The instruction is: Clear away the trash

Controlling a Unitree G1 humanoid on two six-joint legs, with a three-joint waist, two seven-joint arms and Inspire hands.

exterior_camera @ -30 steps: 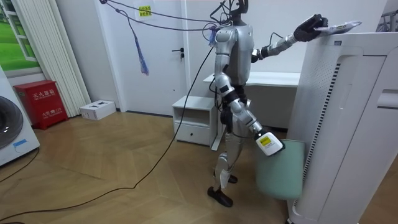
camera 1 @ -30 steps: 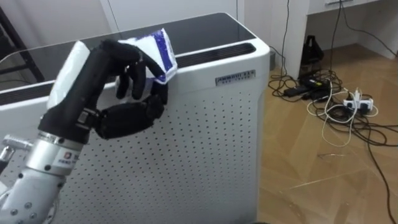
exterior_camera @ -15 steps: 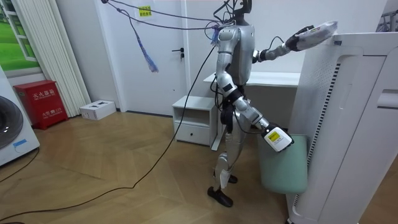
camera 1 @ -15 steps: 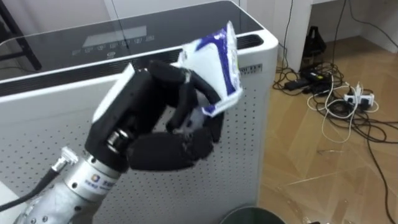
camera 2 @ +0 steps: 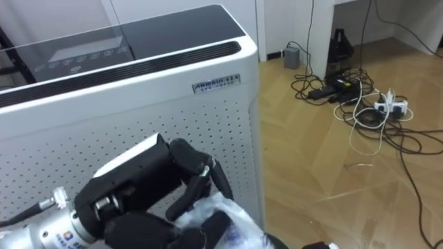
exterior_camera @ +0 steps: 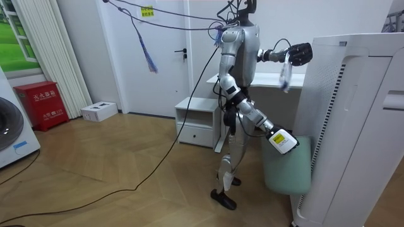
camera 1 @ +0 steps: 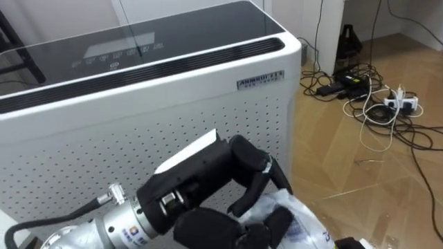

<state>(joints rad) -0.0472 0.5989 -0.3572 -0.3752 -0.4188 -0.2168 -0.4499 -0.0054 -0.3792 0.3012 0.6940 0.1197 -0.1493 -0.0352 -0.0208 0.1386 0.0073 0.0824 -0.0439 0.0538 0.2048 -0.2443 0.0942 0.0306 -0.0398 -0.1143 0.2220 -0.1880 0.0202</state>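
Note:
A crumpled white and blue wrapper (camera 1: 296, 220) is in my left hand (camera 1: 208, 181), whose dark fingers curl round it. Hand and wrapper hang low in front of the perforated side of a tall white appliance (camera 1: 173, 90) with a black top. In the room view I stand next to this appliance (exterior_camera: 353, 126) with the left hand (exterior_camera: 300, 52) raised at chest height, and the wrapper (exterior_camera: 284, 75) dangles below it. My right hand (exterior_camera: 278, 140) is low, at the upper rim of a pale green bin (exterior_camera: 287, 170); its fingers are hidden.
Tangled cables and a power strip (camera 1: 377, 104) lie on the wooden floor right of the appliance. Behind me stand a white desk and a low white cabinet (exterior_camera: 196, 123). A dark cable crosses the open floor on the room view's left.
The left hand took the wrapper off the appliance's black top, drew it back and lowered it in front of the perforated side. The right hand with the bin rose a little.

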